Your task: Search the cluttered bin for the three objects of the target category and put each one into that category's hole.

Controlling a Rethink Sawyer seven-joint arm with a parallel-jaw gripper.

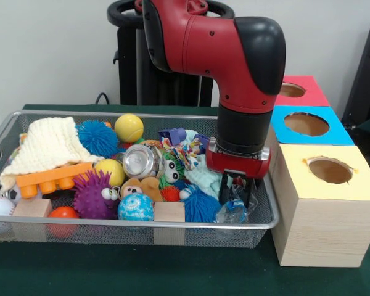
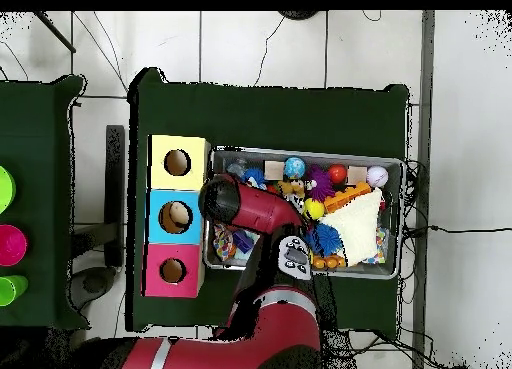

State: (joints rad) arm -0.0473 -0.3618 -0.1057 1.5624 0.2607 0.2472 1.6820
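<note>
Black gripper (image 1: pixel 237 188) sunk low at wire mesh bin's (image 1: pixel 142 227) end beside yellow-topped wooden hole box (image 1: pixel 328 206), tips buried among crinkled clear plastic wrapper (image 1: pixel 230 209); open. Overhead, hidden under red arm (image 2: pixel 250 210). Fuzzy blue ball (image 1: pixel 200 205) adjacent.

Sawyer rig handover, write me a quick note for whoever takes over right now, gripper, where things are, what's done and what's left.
Gripper: lowered into the wire bin at the end nearest the boxes, over a clear crinkly wrapper; it is open.
Bin: still crowded with a cream knit cloth, spiky balls, a yellow ball, a metal can, wooden blocks, an orange brick.
Boxes beside the bin: yellow hole, blue hole, red hole; a pale object shows inside the blue one.
Done: possibly the blue box's drop.
Left: find the remaining targets and post them.
</note>
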